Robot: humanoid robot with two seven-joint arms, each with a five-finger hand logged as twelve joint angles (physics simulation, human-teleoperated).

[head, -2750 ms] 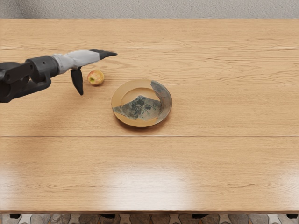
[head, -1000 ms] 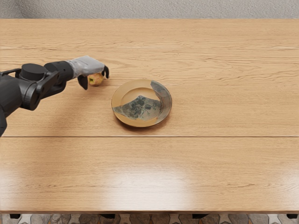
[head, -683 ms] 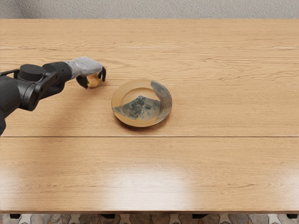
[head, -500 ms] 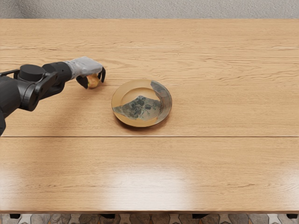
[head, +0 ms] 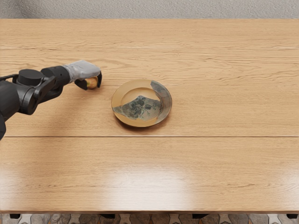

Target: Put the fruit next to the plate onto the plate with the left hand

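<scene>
Shows the left hand [head: 86,74] over the left part of the bench [head: 210,163], at the end of a dark, jointed arm entering from the left edge and running rightward and slightly up the picture. Presents the grey back of the hand upward, wrist level with the forearm, with the dark fingers [head: 81,84] curled down and under. Holds the fruit [head: 92,82] inside that curl, leaving only a small yellow-orange patch exposed between the fingertips on the side facing the plate [head: 127,93]. Cannot be told whether the fruit touches the wood or hangs just clear of it. Places hand and fruit left of the plate and a little farther from the camera, near its rim but apart from it, with a strip of bare wood between. Shows the plate round and ochre-rimmed, with a grey-green pattern across its middle and right side, lying flat near the centre of the bench
</scene>
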